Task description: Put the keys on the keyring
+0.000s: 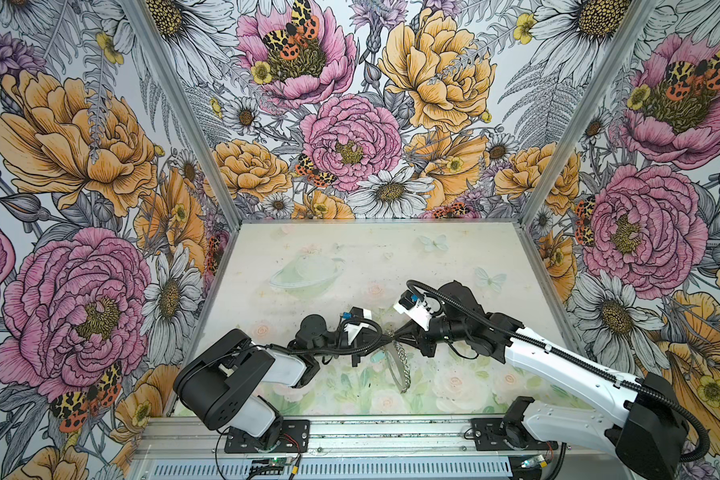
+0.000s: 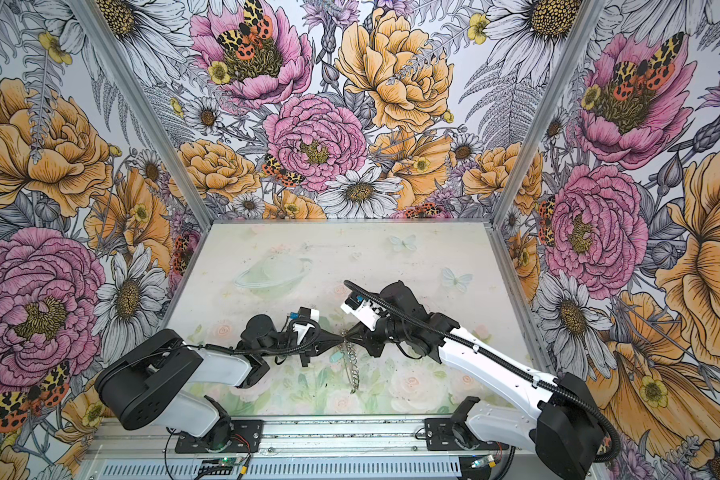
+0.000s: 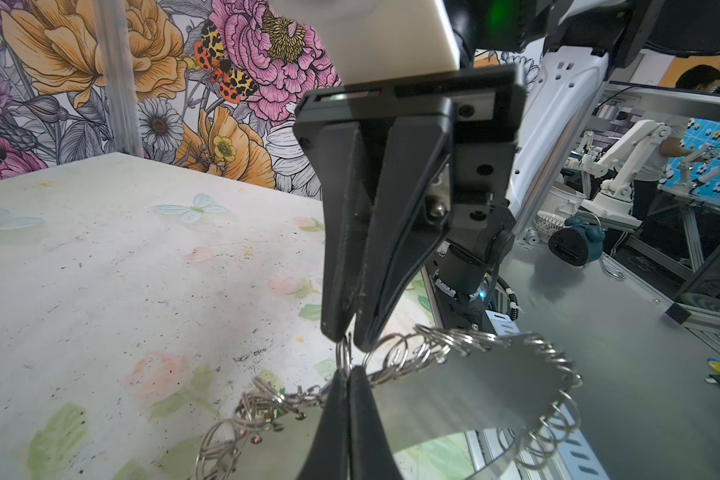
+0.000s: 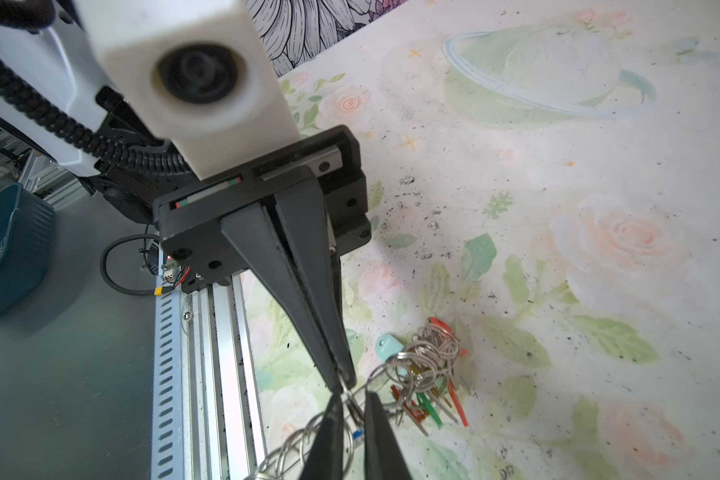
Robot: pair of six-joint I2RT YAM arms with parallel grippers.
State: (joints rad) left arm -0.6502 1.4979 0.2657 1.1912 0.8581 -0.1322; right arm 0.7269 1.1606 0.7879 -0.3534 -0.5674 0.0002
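Observation:
The keyring (image 3: 474,386), a flat grey hoop rimmed with silver loops, hangs edge-on above the table in both top views (image 1: 404,365). My two grippers meet tip to tip at its upper end. The left gripper (image 3: 348,376) is shut on a small silver ring at the rim. Facing it, the right gripper (image 4: 354,409) has its jaws a narrow gap apart, still open around a silver ring that crosses between them. The keys (image 4: 427,370), coloured tags in red, green, orange and pale blue on a tangle of rings, dangle beside the tips. A pale blue tag (image 1: 378,356) shows under the left gripper.
The table (image 1: 350,266) has a pale flower print and floral walls on three sides. An aluminium rail (image 1: 350,432) carrying both arm bases runs along the front edge. A dark blue bin (image 4: 5,249) sits outside beyond the rail.

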